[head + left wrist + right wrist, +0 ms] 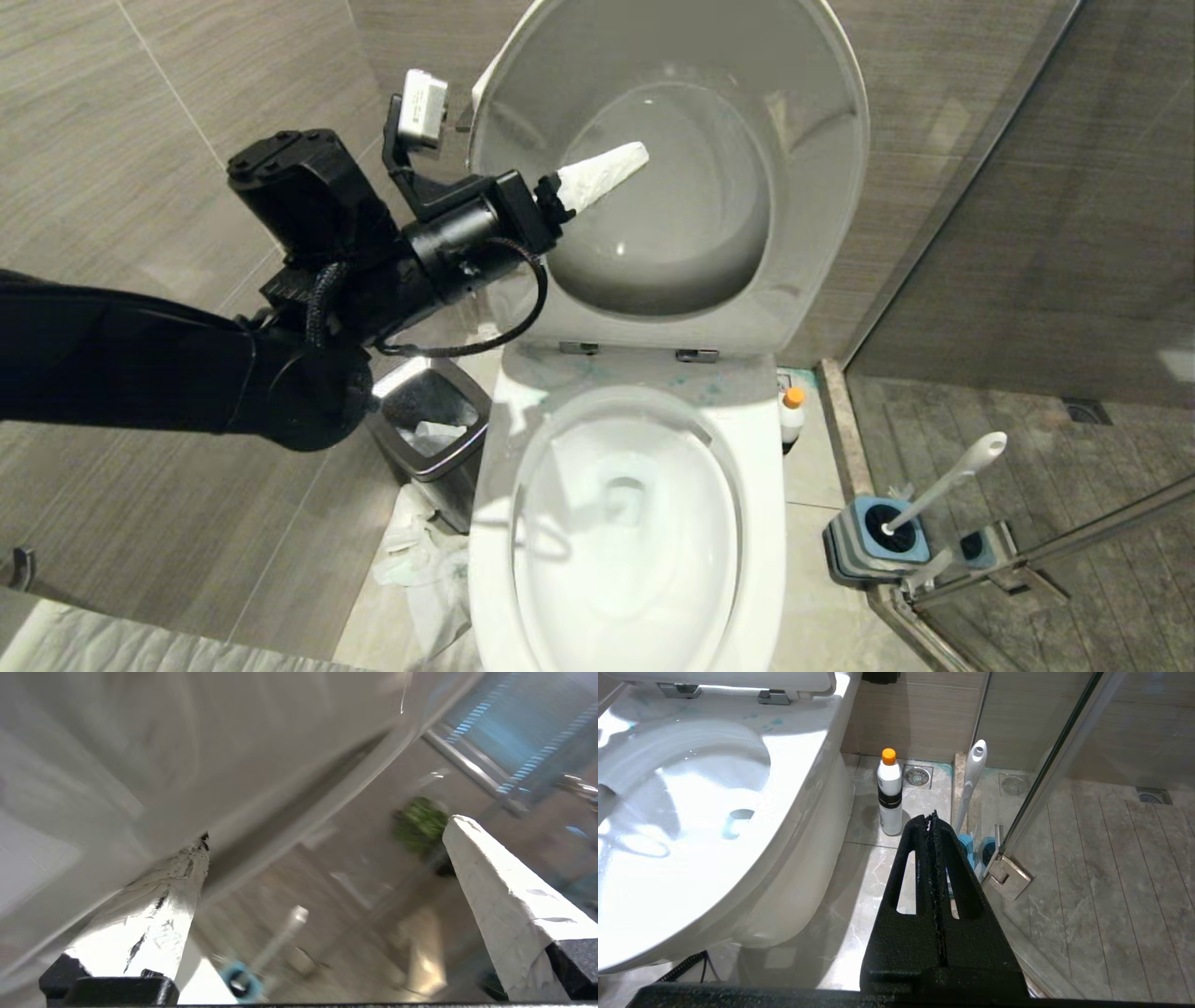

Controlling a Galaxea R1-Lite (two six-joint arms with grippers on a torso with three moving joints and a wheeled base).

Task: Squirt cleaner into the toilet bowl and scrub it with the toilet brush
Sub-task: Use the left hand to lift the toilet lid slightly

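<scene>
Head cam only: left gripper (607, 173) spread wide by raised lid (803, 187) (right gripper (932, 820) pinched shut, wrist cam).

1. Your head camera looks steeply down from above the toilet bowl (625, 523), with the raised lid (672, 177) at 12 o'clock.
2. Your left wrist camera sits close against the lid's (163, 751) underside, facing out between its taped fingers (495, 891).
3. Your right wrist camera hangs low beside the bowl (691, 826), facing the cleaner (890, 793) and toilet brush (971, 784); it shares them with the head view's 3 o'clock side.
</scene>
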